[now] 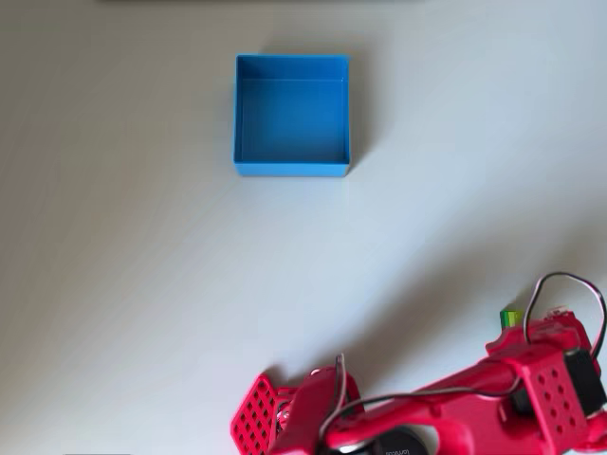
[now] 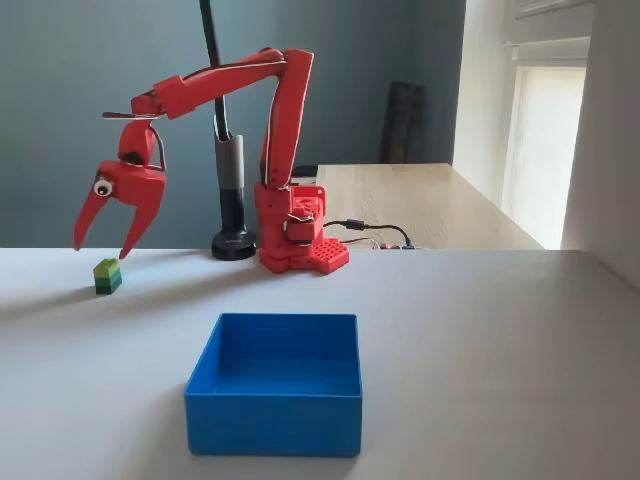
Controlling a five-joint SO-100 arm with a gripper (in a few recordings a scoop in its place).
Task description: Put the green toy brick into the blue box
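The green toy brick (image 2: 107,276) stands on the white table at the left of the fixed view, lime on top with a darker layer below. From overhead only its tip (image 1: 510,318) peeks out beside the red arm at the lower right. My red gripper (image 2: 103,248) hangs just above the brick, fingers spread open and pointing down, with nothing between them and not touching it. The blue box (image 2: 275,394) sits in the foreground of the fixed view with nothing inside it. Overhead, the blue box (image 1: 291,115) lies near the top centre, far from the brick.
The arm's red base (image 2: 297,235) stands at the back of the white table (image 1: 142,284), beside a black lamp stand (image 2: 233,205). A wooden desk (image 2: 420,200) lies behind. Open tabletop separates the brick from the box.
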